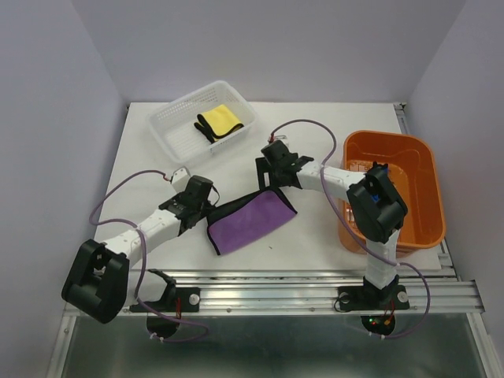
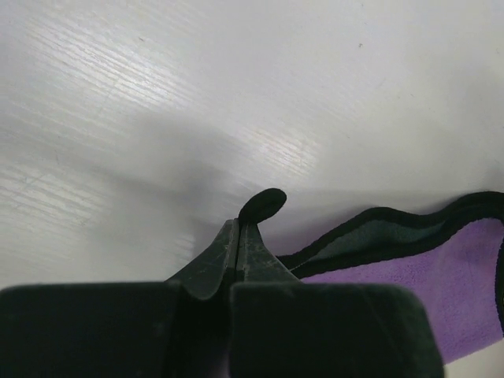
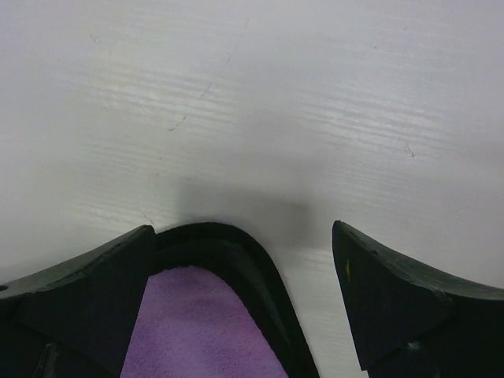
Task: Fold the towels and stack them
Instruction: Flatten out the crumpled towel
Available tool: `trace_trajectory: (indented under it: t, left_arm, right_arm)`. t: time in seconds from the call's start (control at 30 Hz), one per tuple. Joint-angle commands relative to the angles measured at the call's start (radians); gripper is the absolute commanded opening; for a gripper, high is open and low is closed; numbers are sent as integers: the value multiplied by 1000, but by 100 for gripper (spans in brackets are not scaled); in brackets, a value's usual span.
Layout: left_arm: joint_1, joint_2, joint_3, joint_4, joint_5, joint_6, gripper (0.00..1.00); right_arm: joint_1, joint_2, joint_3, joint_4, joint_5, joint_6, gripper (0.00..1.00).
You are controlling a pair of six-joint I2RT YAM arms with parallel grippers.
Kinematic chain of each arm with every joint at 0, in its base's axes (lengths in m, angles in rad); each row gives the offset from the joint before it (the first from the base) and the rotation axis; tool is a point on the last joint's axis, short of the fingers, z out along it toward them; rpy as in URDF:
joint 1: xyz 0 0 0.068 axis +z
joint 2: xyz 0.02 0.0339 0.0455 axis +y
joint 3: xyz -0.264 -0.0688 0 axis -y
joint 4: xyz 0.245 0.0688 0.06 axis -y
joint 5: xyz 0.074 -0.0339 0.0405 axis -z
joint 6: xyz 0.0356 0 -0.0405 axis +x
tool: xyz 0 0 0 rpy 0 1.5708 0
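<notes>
Closest to my left wrist camera, the left gripper (image 2: 239,228) has its fingers pressed together on a black-edged corner of the purple towel (image 1: 252,220), and a nub of the edging pokes out past the tips. The right gripper (image 3: 242,230) stands wide open, low over the white table (image 1: 307,236), with the towel's opposite corner lying between its fingers. The towel lies mid-table between the arms. A yellow towel (image 1: 222,120) sits in the white mesh basket (image 1: 167,135) at back left, and the orange basket (image 1: 429,169) stands on the right.
</notes>
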Motion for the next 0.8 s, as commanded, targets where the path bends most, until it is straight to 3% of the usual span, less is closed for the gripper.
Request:
trace_trajectory:
  t: [0.0, 0.13, 0.27, 0.5, 0.77]
  left_arm:
    - [0, 15, -9, -1, -50, 26, 0]
    - [1, 18, -5, 2, -52, 31, 0]
    - [0, 17, -4, 1, -64, 34, 0]
    - [1, 27, 10, -7, -66, 37, 0]
    - [0, 37, 25, -18, -66, 38, 0]
  right_arm:
    - [6, 26, 91, 23, 78, 2, 97]
    - [2, 29, 57, 36, 107, 4, 83]
    - [-9, 32, 31, 38, 94, 8, 61]
    - [-15, 29, -9, 70, 12, 5, 59]
    - [-24, 70, -12, 52, 8, 22, 43]
